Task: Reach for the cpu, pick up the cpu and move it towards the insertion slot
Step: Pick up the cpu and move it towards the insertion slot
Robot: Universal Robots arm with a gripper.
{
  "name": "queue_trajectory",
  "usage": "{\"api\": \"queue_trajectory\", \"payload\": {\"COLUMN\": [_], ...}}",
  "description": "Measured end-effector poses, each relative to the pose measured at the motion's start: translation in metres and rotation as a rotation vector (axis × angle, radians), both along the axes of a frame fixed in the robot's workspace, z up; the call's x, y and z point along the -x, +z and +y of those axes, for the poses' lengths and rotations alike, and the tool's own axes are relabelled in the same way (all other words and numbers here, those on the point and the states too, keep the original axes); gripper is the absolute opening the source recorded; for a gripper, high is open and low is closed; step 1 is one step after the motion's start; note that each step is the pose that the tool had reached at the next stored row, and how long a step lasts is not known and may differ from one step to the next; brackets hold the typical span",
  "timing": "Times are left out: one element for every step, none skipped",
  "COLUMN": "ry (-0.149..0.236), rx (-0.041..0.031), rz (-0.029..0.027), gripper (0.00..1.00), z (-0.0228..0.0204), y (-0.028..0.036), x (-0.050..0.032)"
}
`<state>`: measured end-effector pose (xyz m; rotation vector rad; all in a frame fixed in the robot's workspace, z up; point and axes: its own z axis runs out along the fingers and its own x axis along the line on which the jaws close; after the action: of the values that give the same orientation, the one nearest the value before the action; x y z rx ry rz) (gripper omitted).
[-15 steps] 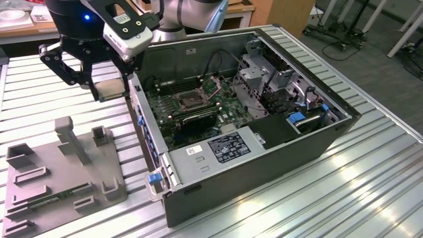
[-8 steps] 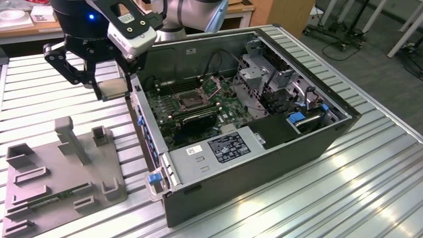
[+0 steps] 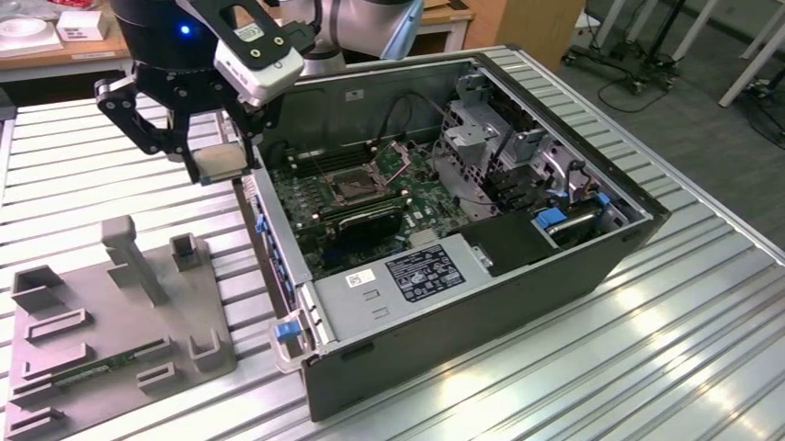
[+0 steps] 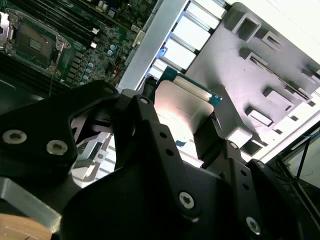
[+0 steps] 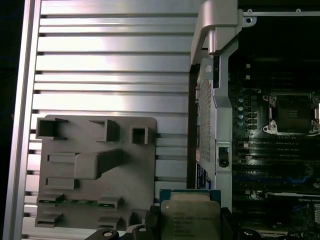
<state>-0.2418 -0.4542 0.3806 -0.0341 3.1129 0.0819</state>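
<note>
Exterior view: cpu [image 3: 222,168] is clamped in gripper [image 3: 220,156] beside case [image 3: 491,276]; slot [image 3: 349,186] is seen to the exterior view's right.

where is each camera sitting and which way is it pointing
exterior view: off the arm, high over the table, looking down at the open computer case and grey fixture; the arm's end and the claw holding the cpu show.
first wrist view: on the arm, looking straight down at the fixture, case wall and insertion slot; the claw gripping the cpu shows.
second wrist view: on the arm, looking along the black claw links past the cpu.
shared: both wrist views show the cpu, slot and fixture.
</note>
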Motion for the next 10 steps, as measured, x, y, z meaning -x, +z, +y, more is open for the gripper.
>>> {"api": "queue_trajectory", "payload": {"ry": [0.0, 0.0, 0.0, 0.0, 0.0, 0.0, 0.0, 0.0, 0.0, 0.0], "rx": [0.0, 0.0, 0.0, 0.0, 0.0, 0.0001, 0.0, 0.0, 0.0, 0.0], "rz": [0.0, -0.0001, 0.0, 0.0, 0.0, 0.0001, 0.0, 0.0, 0.0, 0.0], "gripper": [0.55, 0.55, 0.55, 0.55, 0.55, 0.55, 0.55, 0.55, 0.55, 0.55], "z": [0.0, 0.0, 0.0, 0.0, 0.0, 0.0, 0.0, 0.0, 0.0, 0.0], "y": [0.0, 0.0, 0.0, 0.0, 0.0, 0.0001, 0.0, 0.0, 0.0, 0.0], "x": [-0.0002, -0.0008, -0.0015, -0.0023, -0.0032, -0.0043, -0.0053, -0.0062, -0.0073, -0.0086]}}
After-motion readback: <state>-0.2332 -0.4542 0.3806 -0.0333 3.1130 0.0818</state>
